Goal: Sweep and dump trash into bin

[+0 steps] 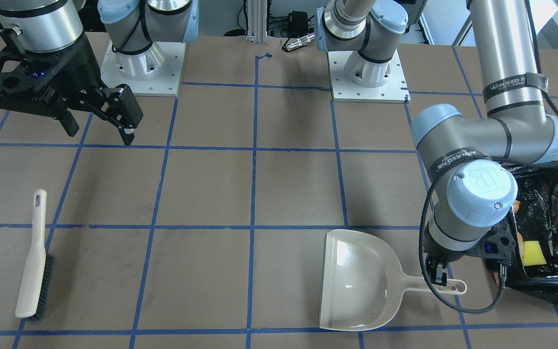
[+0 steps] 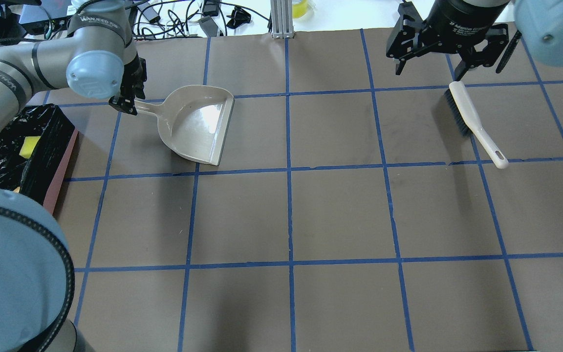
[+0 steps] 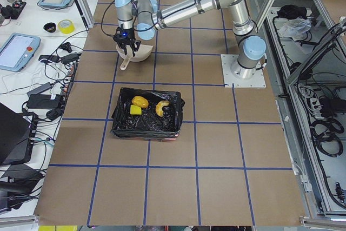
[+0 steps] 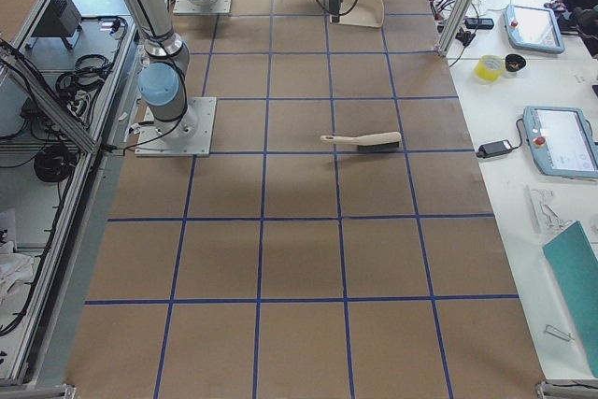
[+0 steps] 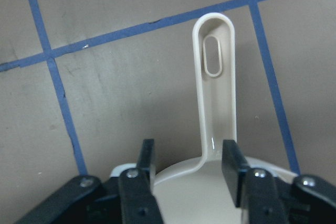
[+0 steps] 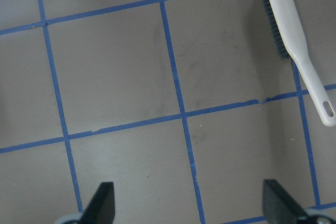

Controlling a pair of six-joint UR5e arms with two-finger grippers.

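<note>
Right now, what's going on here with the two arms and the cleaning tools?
The sweeping looks finished. The golden-brown bread roll, pale croissant-like pastry and yellow sponge wedge lie inside the pink bin lined with a black plastic bag. The flat beige plastic dustpan sits empty on the table. The left gripper is partly open, hovering above its handle without clamping. The white-handled, dark-bristled brush lies apart from the open right gripper.
</note>
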